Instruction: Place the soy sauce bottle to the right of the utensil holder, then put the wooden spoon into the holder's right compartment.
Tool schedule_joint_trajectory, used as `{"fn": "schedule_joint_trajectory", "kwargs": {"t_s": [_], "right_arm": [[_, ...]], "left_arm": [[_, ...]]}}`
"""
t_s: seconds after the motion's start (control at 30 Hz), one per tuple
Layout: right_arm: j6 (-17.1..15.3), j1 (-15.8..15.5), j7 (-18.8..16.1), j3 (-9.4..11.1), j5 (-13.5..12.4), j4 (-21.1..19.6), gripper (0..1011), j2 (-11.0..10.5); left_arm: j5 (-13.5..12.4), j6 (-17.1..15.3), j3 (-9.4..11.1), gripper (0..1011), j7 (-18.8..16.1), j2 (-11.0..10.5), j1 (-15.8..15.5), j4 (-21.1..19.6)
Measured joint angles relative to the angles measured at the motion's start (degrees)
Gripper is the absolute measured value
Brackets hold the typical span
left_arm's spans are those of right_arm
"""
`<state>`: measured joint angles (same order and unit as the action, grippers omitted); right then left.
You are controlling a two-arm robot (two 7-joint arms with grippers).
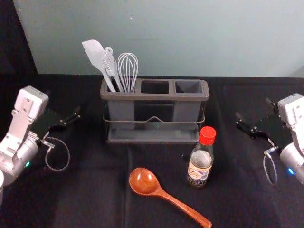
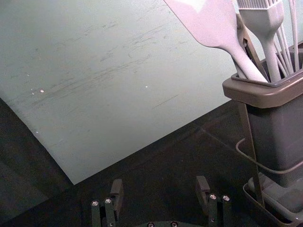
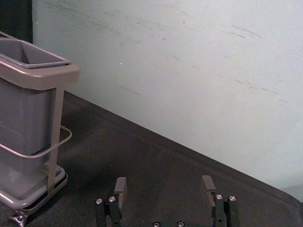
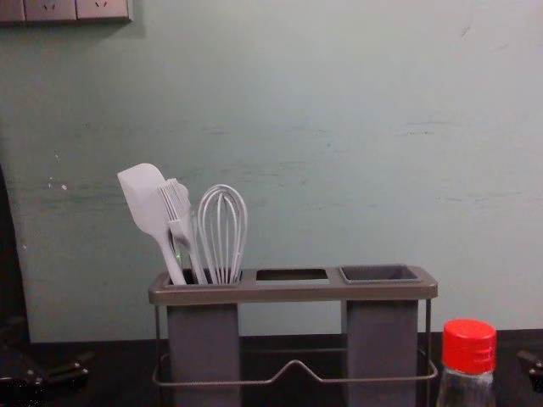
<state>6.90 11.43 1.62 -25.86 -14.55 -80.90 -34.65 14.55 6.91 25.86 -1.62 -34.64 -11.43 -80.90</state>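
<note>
The utensil holder [image 1: 154,96] stands at the back centre, its left compartment holding a spatula, brush and whisk; its right compartment [image 1: 188,87] holds nothing. The soy sauce bottle [image 1: 200,161], red-capped, stands upright in front of the holder's right end; the chest view has its cap [image 4: 469,345] too. The wooden spoon [image 1: 147,182] lies before the holder, bowl to the left, handle toward the front right. Left gripper [image 1: 63,103] is open left of the holder; its wrist view shows the gripper [image 2: 160,184] empty. Right gripper [image 1: 254,109] is open to the right, likewise empty in its wrist view [image 3: 164,183].
A pale wall [image 4: 339,153] rises behind the black-covered table [image 1: 95,190]. The whisk [image 4: 222,233] and spatula [image 4: 148,203] stick up well above the holder's rim. A socket panel [image 4: 76,10] is on the wall at upper left.
</note>
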Motion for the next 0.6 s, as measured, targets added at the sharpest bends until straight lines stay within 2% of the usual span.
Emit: {"fn": "schedule_joint_trajectory", "kwargs": {"t_s": [0.6], "right_arm": [[0.0,0.0,0.0,0.0,0.0,0.0,1003,0.0]], "left_arm": [[0.0,0.0,0.0,1005,0.0,0.0,0.0,0.0]]}}
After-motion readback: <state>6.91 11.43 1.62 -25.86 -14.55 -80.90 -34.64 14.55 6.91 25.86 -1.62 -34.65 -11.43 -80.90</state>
